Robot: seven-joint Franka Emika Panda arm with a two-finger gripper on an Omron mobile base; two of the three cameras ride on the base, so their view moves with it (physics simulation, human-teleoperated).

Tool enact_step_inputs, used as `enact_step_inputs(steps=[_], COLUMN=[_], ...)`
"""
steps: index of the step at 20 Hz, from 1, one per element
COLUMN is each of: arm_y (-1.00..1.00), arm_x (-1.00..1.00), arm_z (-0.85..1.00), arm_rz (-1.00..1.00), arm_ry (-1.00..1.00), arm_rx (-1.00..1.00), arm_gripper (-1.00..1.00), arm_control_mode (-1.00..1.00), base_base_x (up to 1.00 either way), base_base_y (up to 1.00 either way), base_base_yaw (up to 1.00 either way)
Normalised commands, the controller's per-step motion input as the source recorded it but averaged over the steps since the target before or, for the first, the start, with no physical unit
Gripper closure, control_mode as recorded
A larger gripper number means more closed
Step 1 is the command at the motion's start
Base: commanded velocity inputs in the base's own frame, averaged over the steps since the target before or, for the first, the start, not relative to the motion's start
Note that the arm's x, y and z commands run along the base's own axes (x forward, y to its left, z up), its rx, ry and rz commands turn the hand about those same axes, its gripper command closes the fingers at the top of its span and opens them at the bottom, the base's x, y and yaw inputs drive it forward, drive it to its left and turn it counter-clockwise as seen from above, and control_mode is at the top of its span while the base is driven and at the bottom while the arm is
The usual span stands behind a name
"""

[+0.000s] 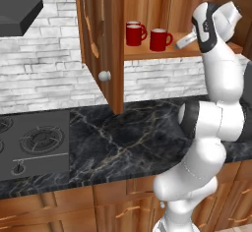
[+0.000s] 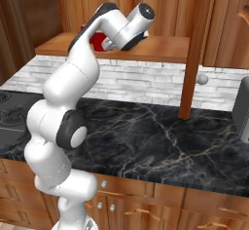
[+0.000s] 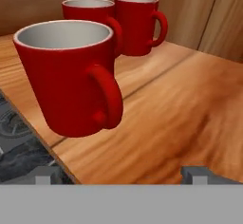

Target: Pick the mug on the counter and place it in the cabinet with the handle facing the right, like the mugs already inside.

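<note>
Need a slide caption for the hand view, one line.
Red mug upright at the shelf edge, handle right, two mugs behind, fingers apart.

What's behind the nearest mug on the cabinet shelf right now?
In the hand view, two more red mugs stand behind the nearest mug on the wooden shelf, handles pointing right, with the cabinet's back wall beyond. The nearest mug covers the lower part of one.

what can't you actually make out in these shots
- Hand view: the pincer shows just its two tips; the rest is cut off by the bottom edge.
- Hand view: it is unclear whether the mug sits fully on the shelf at its front edge.
- Right base view: the mug is mostly behind the arm.
</note>
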Motion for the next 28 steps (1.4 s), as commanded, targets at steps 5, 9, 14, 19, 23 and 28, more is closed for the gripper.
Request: enact_step_inputs(steps=[5, 9, 14, 19, 23, 28], arm_y=[0.02, 0.0, 0.0, 0.0, 0.06, 0.13], arm_x=[-0.31, -0.39, -0.72, -0.68, -0.51, -0.41], arm_z=[0.02, 0.05, 0.0, -0.16, -0.82, -1.0], arm_rz=[-0.13, -0.14, -0.15, -0.2, -0.1, -0.02], arm_ry=[-0.06, 0.0, 0.06, 0.14, 0.22, 0.14], arm_rx=[0.0, -0.02, 0.0, 0.0, 0.0, -0.07], arm_gripper=[-1.0, -1.0, -1.0, -1.0, -1.0, -1.0], arm_control_mode=[-1.0, -1.0, -1.0, -1.0, -1.0, -1.0], base_base_x=[0.0, 0.0, 0.0, 0.0, 0.0, 0.0], base_base_y=[0.0, 0.0, 0.0, 0.0, 0.0, 0.0], base_base_yaw=[0.0, 0.0, 0.0, 0.0, 0.0, 0.0])
